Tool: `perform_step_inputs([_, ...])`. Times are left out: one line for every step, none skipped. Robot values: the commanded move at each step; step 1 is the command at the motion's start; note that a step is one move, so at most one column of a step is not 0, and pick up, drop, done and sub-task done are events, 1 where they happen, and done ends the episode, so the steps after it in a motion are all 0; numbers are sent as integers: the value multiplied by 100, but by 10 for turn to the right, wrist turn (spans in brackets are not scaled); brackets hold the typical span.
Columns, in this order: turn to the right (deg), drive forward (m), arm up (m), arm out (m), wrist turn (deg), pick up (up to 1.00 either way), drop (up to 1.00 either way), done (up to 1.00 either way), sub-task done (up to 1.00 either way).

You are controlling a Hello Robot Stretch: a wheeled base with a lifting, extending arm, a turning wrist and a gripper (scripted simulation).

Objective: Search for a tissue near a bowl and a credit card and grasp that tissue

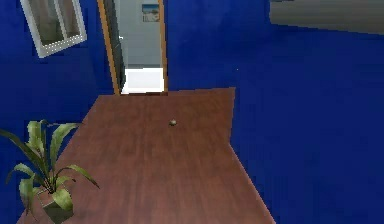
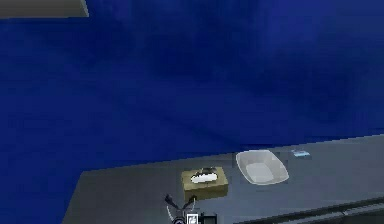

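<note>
Blue walls (image 2: 200, 80), grey bench (image 2: 130, 185): one tissue box (image 2: 205, 178), one bowl (image 2: 262, 167), one card (image 2: 299, 154). What my claw (image 2: 178, 210) holds, I cannot tell.

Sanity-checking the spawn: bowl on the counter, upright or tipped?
Upright. The white bowl sits rim-up on the grey counter, its hollow inside facing up, with nothing visible inside.

No readable text, no legible labels or numbers, nothing legible on tissue box (image 2: 205, 179), bowl (image 2: 261, 166)
</note>
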Motion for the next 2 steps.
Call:
perform_step_inputs([0,0,0,0,0,100,0,0,0])
perform_step_inputs([0,0,10,0,0,0,0,0,0])
